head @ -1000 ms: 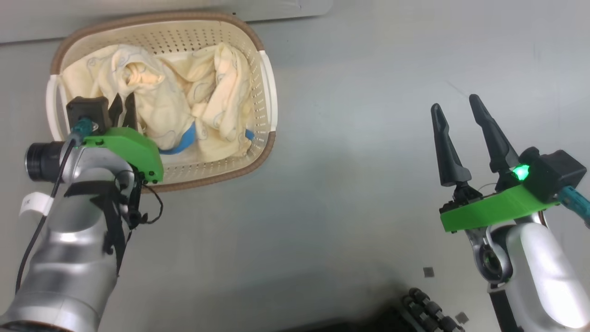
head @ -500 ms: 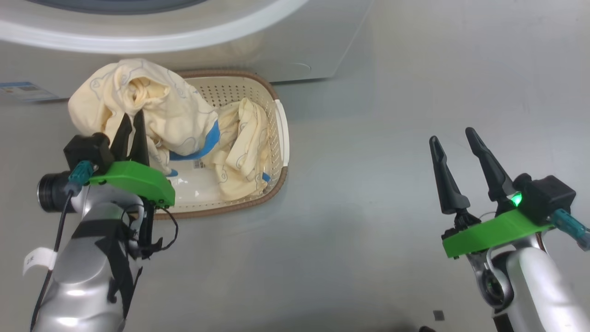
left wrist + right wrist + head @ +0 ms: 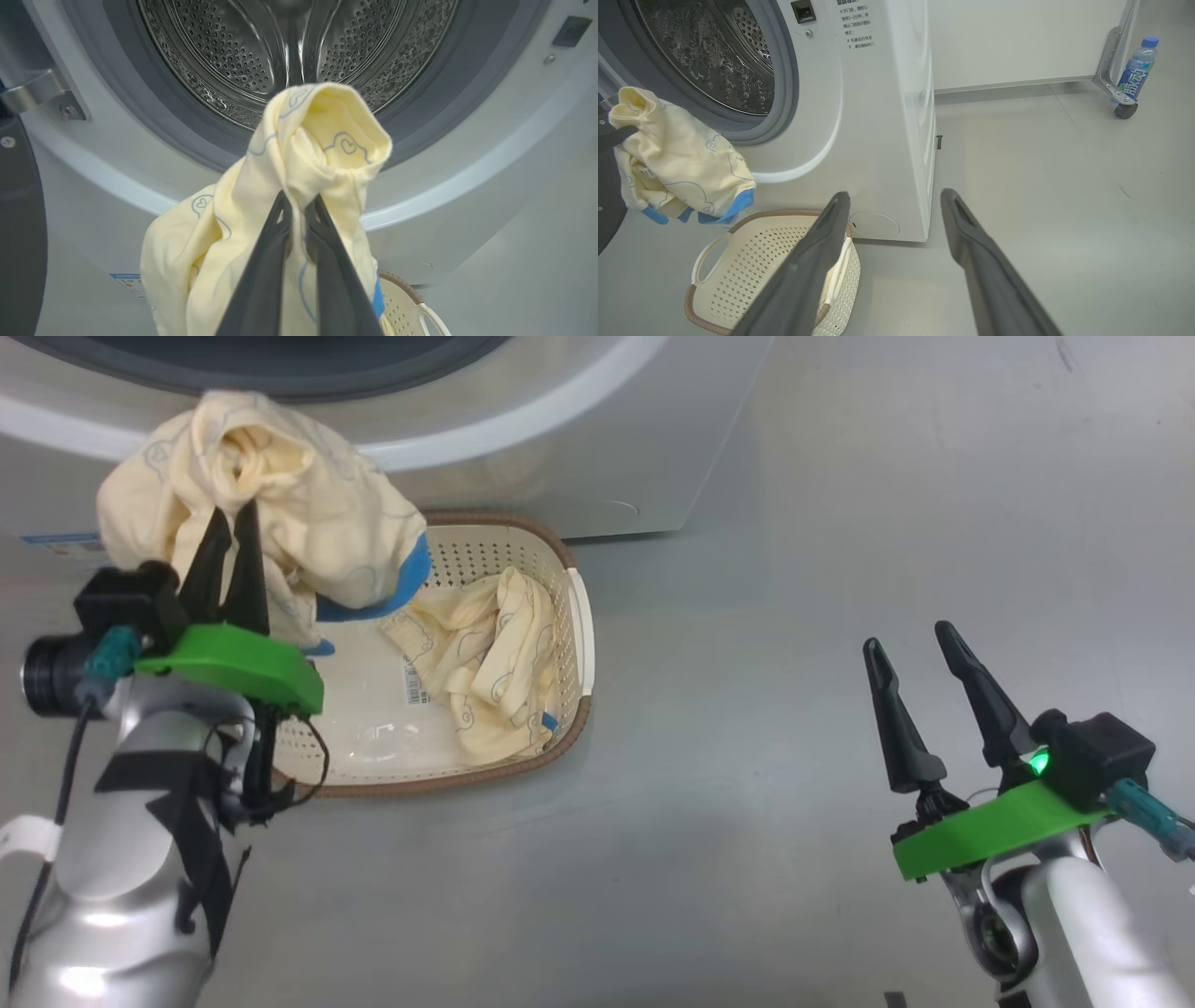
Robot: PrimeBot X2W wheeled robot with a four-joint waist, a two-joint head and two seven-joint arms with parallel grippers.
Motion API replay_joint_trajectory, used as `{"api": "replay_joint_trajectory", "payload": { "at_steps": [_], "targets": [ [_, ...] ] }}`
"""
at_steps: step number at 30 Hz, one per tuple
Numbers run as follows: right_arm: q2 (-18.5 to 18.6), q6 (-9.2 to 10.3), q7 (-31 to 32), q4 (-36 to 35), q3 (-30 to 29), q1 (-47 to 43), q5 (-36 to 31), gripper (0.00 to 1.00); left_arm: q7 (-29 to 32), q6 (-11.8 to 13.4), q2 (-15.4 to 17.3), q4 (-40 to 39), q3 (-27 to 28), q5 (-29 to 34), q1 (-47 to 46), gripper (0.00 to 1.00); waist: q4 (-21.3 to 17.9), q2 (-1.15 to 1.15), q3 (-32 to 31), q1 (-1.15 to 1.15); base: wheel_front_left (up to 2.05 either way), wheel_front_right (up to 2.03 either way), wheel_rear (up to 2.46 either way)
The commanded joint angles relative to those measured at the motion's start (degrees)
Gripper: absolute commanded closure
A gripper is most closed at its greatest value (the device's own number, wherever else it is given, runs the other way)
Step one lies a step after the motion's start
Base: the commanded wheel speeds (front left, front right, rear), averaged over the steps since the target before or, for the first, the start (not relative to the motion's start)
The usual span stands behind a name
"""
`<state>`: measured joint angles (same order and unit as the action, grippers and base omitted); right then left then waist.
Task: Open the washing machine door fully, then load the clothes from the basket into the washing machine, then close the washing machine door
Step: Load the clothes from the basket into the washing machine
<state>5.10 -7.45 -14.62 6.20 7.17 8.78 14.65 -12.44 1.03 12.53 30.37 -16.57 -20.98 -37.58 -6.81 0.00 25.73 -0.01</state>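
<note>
While left tool (image 3: pixel 300 199) clamps clothes (image 3: pixel 327 140), wrist view reveals drum (image 3: pixel 219 46).

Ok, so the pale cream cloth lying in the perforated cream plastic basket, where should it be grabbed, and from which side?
Pinch the raised, bunched fold along the middle of the pale cream cloth, coming straight down from above. It lies crumpled against the right-hand wall of the perforated cream basket, whose sides probably block a sideways approach.

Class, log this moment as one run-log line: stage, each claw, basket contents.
stage: loading | left claw: shut on cream garment, held up before open washing machine | right claw: open, empty | basket: another cream piece inside
</note>
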Motion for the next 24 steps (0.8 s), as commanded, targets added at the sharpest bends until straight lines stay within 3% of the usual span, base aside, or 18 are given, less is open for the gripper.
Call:
{"api": "replay_joint_trajectory", "payload": {
  "at_steps": [1, 10, 24],
  "targets": [
    [0.92, -0.03, -0.38, -1.51, 1.24, 0.11, 0.53, 0.0, 0.45, -0.07, 2.66, -2.63, 2.07, 0.5, -3.71, 1.0, -0.13, 0.0, -0.02, 0.01, 0.0, 0.0, 0.0],
    [0.62, -0.03, -0.38, -0.84, 2.4, 1.09, 1.33, 0.0, 6.1, -0.87, 4.35, -2.7, 2.04, 0.07, -12.58, 1.0, -1.7, 0.0, 0.24, 0.01, 0.0, 0.0, 0.0],
    [-0.02, -0.03, -0.38, -0.51, 3.68, 2.23, 2.29, 0.0, 11.41, -1.73, 6.46, 4.92, 0.34, 1.82, -26.52, 1.0, -5.2, 0.0, 4.0, 0.01, 0.0, 0.0, 0.0]
  ]
}}
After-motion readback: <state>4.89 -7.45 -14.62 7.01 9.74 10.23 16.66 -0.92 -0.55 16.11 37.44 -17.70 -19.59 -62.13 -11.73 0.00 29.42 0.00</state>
